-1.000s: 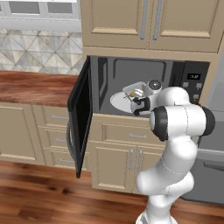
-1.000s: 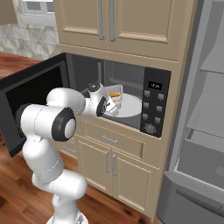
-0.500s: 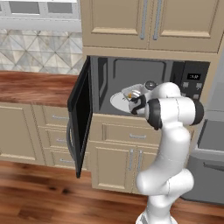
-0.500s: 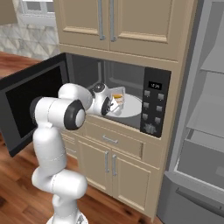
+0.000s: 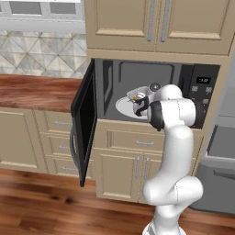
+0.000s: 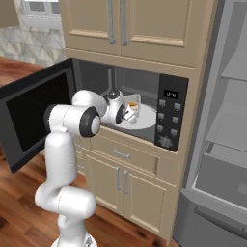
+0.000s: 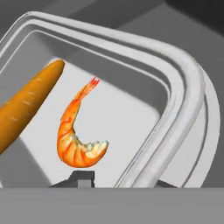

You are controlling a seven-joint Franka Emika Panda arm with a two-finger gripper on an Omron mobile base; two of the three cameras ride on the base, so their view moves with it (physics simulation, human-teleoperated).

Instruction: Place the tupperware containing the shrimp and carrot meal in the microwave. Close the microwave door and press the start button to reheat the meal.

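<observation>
Hand view — tupperware (image 7: 183, 100) holds shrimp (image 7: 76, 138) and carrot (image 7: 26, 105); end effector (image 5: 139, 106) grip state can't be told.

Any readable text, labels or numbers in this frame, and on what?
None can be read.
Microwave display: pale marks on the dark button panel, too small and blurred to read.
Panel buttons: no legible symbols.
Tupperware, cabinets and fridge: no lettering visible.
</observation>
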